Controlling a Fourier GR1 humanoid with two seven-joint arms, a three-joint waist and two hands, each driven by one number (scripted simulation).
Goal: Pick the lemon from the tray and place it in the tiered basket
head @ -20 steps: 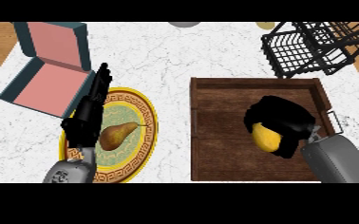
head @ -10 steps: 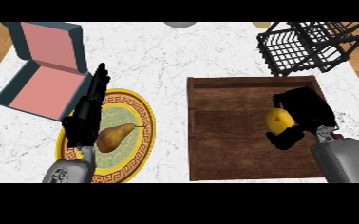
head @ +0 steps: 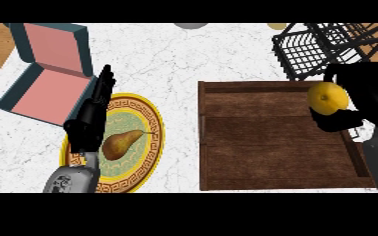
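My right hand (head: 356,96) is curled round the yellow lemon (head: 327,98) and holds it above the far right corner of the brown wooden tray (head: 266,145). The black wire tiered basket (head: 325,50) stands just beyond, at the top right, partly cut off by the view's edge. My left hand (head: 92,115) rests open at the lower left, fingers straight and pointing away, over the left rim of a plate.
A yellow patterned plate (head: 144,145) with a brown pear (head: 118,143) lies left of the tray. An open teal box (head: 48,72) with a pink inside sits at the far left. Two small round objects peek in at the counter's far edge.
My right hand has lifted the lemon off the tray's floor and carried it right and away, toward the basket. The left hand has stayed still.
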